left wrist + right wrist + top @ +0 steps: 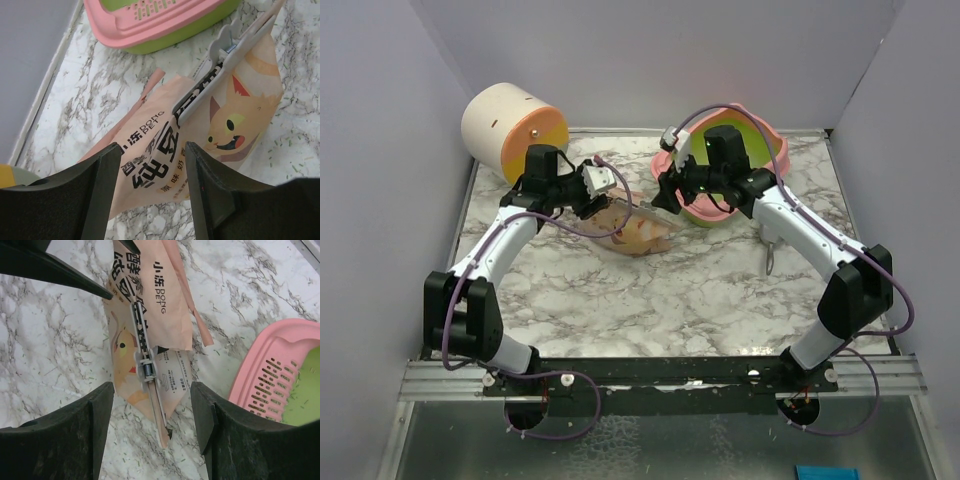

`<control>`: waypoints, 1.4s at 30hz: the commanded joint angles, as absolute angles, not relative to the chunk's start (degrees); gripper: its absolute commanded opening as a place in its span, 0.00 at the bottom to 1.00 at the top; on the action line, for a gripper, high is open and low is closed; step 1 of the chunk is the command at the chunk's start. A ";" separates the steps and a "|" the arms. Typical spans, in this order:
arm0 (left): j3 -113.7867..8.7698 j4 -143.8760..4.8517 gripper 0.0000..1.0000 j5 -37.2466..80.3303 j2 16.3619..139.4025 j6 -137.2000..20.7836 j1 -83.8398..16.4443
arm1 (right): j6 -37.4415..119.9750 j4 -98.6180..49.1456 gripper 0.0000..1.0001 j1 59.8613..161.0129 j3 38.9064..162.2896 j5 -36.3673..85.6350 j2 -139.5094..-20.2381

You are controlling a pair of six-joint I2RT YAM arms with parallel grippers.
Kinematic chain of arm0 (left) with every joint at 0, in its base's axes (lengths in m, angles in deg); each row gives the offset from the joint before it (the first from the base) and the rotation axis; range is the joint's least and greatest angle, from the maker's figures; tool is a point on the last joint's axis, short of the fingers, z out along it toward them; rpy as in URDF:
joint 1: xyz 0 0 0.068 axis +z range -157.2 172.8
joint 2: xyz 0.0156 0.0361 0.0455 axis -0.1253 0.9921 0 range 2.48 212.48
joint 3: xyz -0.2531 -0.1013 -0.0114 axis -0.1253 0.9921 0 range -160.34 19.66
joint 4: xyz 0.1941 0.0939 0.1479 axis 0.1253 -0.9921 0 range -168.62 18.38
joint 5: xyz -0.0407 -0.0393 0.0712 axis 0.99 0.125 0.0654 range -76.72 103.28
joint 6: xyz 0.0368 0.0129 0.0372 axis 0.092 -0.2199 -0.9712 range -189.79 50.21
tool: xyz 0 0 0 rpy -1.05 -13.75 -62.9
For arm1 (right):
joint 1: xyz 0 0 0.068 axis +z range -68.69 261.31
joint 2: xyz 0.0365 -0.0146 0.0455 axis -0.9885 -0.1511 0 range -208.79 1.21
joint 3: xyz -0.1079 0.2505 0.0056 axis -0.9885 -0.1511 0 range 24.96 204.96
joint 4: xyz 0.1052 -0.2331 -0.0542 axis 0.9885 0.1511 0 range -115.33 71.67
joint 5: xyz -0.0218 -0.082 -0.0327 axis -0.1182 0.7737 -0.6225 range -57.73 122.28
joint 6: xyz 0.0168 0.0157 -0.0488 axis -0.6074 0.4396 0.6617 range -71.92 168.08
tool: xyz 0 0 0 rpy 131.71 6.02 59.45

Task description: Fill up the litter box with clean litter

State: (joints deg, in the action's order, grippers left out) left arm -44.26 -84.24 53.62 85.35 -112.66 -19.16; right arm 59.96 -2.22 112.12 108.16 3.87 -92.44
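Overhead, litter box [778, 135]: pink tray with a lime-green inside at the far right of the marble table [700, 300]; its middle is hidden behind the right arm.
Overhead, bag [640, 232]: crinkled peach bag lying left of the tray, between the left gripper [610, 200] and the right gripper [667, 192].
Overhead, litter: too fine to make out.
Left wrist, claw: left gripper [152, 147] fingers stand apart, open; the bag [160, 150] shows in the gap, but contact cannot be told.
Left wrist, clip [235, 45]: white, clamped along the bag's edge.
Left wrist, litter box [145, 25]: one corner only, cut off at the top.
Left wrist, litter [287, 150]: a few green flecks on the marble at right.
Right wrist, claw: right gripper [152, 387] jaws wide, holding nothing, over the bag [150, 315] and clip [147, 370].
Right wrist, litter box [270, 380]: slotted pink rim, cut off at the right edge.
Right wrist, litter [305, 395]: thin scatter on the marble.
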 commanded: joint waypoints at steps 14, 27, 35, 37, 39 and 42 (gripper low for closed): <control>-45.10 -89.16 0.13 61.57 88.79 -120.00 -18.29 | 61.36 -3.45 0.60 112.64 110.54 0.23 -97.71; -41.62 -82.71 0.00 57.02 86.79 -115.91 -20.10 | 61.22 -5.27 0.56 114.35 109.58 -2.13 -99.83; -40.80 -80.75 0.00 57.11 85.77 -114.48 -20.56 | 61.28 -5.61 0.58 116.03 107.03 1.00 -97.89; -40.83 -80.56 0.00 57.05 85.48 -114.39 -20.56 | 61.31 -6.17 0.58 116.57 106.41 2.44 -97.93; -40.68 -80.09 0.00 57.24 85.21 -114.13 -20.56 | 61.14 -7.17 0.57 116.92 105.91 3.22 -98.17; -40.67 -80.18 0.00 57.35 85.12 -113.89 -20.56 | 60.29 -7.57 0.37 117.38 106.19 5.53 -99.22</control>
